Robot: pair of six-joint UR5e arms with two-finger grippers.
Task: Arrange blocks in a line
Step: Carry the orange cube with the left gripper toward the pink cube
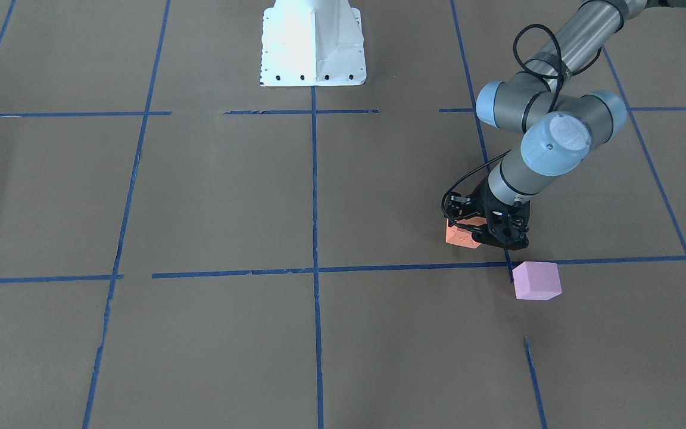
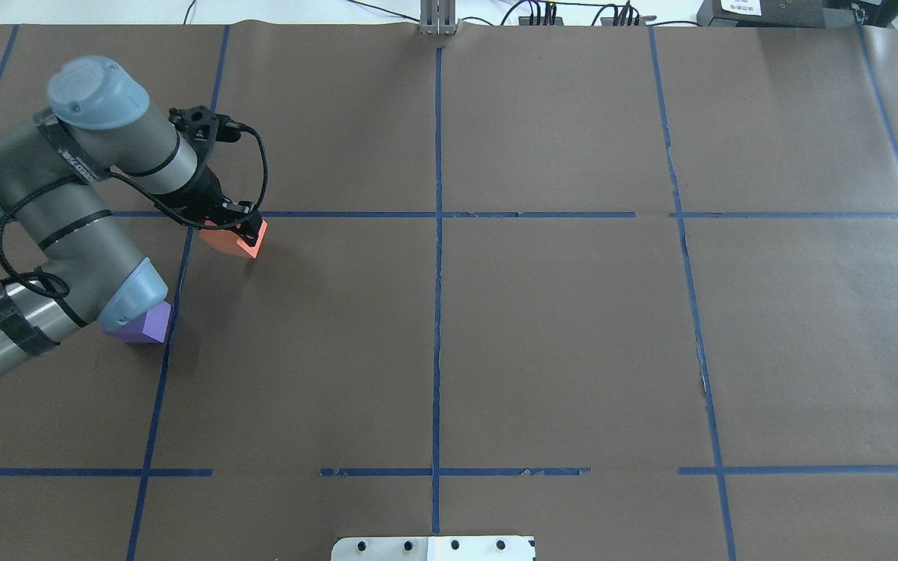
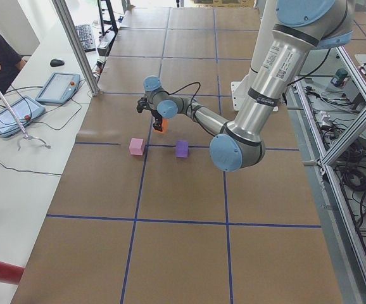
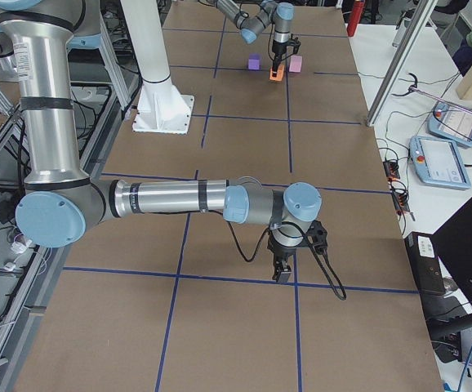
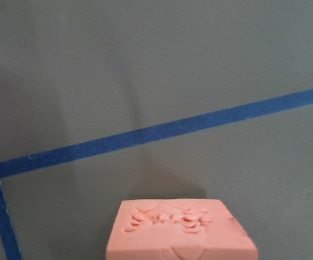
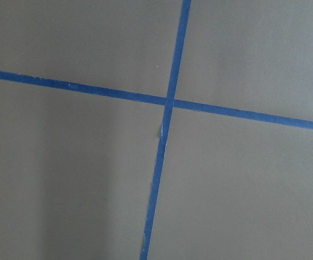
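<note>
My left gripper (image 2: 245,231) is shut on the orange block (image 2: 240,242) and holds it tilted, low over the brown table, near a blue tape crossing. The block fills the bottom of the left wrist view (image 5: 181,230). In the front-facing view the gripper (image 1: 473,230) holds the orange block (image 1: 462,237) just behind the pale pink block (image 1: 536,280). The purple block (image 2: 145,323) lies partly under my left arm's wrist. In the left view the pink (image 3: 137,146) and purple (image 3: 182,149) blocks lie side by side. My right gripper (image 4: 282,269) shows only in the right view; I cannot tell its state.
Blue tape lines (image 2: 437,312) split the brown table into squares. The white robot base (image 1: 313,42) stands at the table's robot side. A side bench with tablets (image 3: 56,88), cables and a metal post (image 3: 75,44) runs along the far edge.
</note>
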